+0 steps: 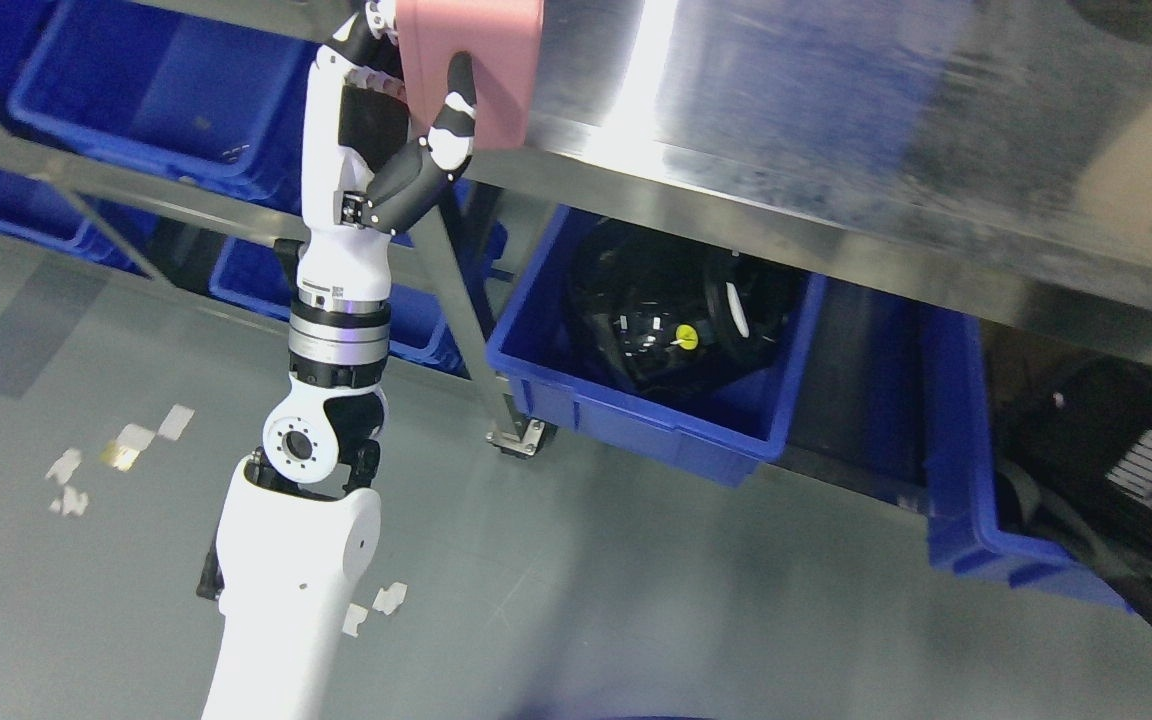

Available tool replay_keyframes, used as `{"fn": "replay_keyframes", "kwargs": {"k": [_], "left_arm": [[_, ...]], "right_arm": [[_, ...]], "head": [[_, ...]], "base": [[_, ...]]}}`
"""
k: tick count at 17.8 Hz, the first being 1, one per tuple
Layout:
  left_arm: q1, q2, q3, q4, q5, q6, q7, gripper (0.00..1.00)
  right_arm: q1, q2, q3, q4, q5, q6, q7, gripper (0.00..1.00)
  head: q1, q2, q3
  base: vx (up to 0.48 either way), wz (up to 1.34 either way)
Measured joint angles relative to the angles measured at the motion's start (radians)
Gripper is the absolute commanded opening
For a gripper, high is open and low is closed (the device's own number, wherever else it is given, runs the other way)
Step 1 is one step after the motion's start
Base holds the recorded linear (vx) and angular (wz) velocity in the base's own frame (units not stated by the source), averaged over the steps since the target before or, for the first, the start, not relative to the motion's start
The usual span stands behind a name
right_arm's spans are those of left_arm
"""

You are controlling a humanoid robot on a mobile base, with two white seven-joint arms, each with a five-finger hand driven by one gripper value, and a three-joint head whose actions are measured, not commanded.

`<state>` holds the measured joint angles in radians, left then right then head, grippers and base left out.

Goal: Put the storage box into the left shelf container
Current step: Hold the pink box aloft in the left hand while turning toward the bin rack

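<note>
Up at the top of the frame, the left hand [406, 130] is holding a pink box [471, 60] right at the front edge of the steel shelf [786, 110]. One black-and-white finger, probably the thumb [454, 115], lies pressed flat up the near face of the box, and a couple more fingers peek out at its upper left corner, so the box sits clamped between them with the palm off to its left side. The box's top is cut off by the frame edge. The white arm [301, 560] comes up from the bottom left. Under the shelf there's a blue bin [656, 420] on the grey floor [636, 600] with black stuff in it, another blue bin [966, 480] to the right, and more blue bins [156, 90] on the rack to the left. Bits of white tape [121, 445] are stuck on the floor.
</note>
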<state>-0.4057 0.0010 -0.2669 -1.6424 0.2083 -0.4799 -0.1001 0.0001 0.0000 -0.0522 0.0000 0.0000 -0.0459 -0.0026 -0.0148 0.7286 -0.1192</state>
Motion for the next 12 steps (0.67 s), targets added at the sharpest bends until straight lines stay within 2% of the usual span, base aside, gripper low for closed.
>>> {"fn": "replay_keyframes", "kwargs": {"k": [7, 12], "left_arm": [[0.074, -0.001, -0.067, -0.020, 0.001, -0.047, -0.020, 0.09], [0.128, -0.001, -0.085, -0.027, 0.001, -0.072, -0.030, 0.10]], "right_arm": [[0.000, 0.000, 0.000, 0.000, 0.000, -0.002, 0.000, 1.00], [0.000, 0.000, 0.000, 0.000, 0.000, -0.004, 0.000, 1.00]], "head": [[0.0000, 0.000, 0.000], [0.0000, 0.000, 0.000]], "base": [[0.102, 1.11], [0.219, 1.34]]}}
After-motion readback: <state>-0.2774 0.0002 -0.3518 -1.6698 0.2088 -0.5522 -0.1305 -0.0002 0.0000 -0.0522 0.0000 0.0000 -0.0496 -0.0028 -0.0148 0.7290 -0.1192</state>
